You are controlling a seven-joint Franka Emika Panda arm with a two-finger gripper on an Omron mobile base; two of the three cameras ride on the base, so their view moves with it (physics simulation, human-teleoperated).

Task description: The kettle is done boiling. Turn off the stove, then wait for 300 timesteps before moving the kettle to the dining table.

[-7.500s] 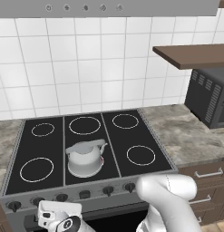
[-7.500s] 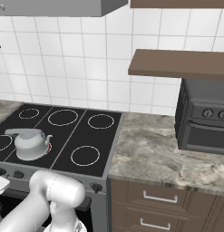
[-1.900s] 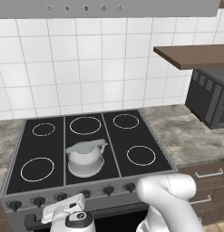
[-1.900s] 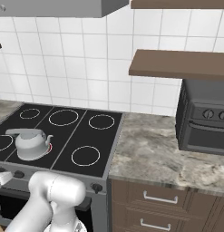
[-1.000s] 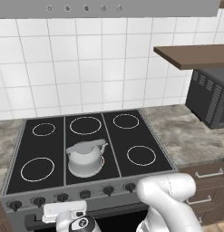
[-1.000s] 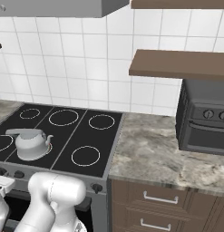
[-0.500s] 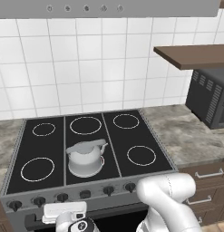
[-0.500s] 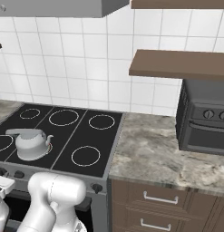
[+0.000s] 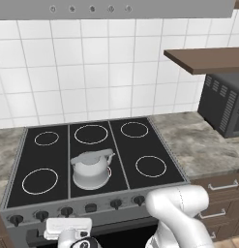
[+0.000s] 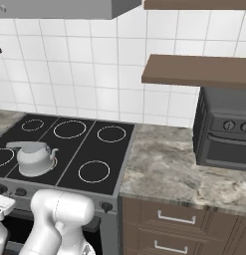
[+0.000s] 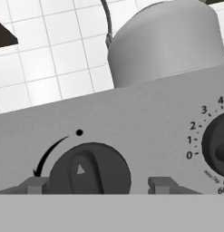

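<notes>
Jaws stand parted on either side of a black knob (image 11: 90, 168) on the stove (image 9: 140, 145) front, their tips apart from it and gripping nothing. The kettle (image 9: 92, 168) sits on the cooktop's front middle burner, near the front edge, spout pointing right.

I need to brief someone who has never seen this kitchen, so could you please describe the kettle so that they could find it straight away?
Start at the stove, the black glass cooktop with white ring burners set into the marble counter below the white tiled wall. The kettle sits on the front middle burner, just behind the row of black knobs. It is the one thing standing on the glass: squat, pale grey metal, with an arched top handle and short spout.
</notes>
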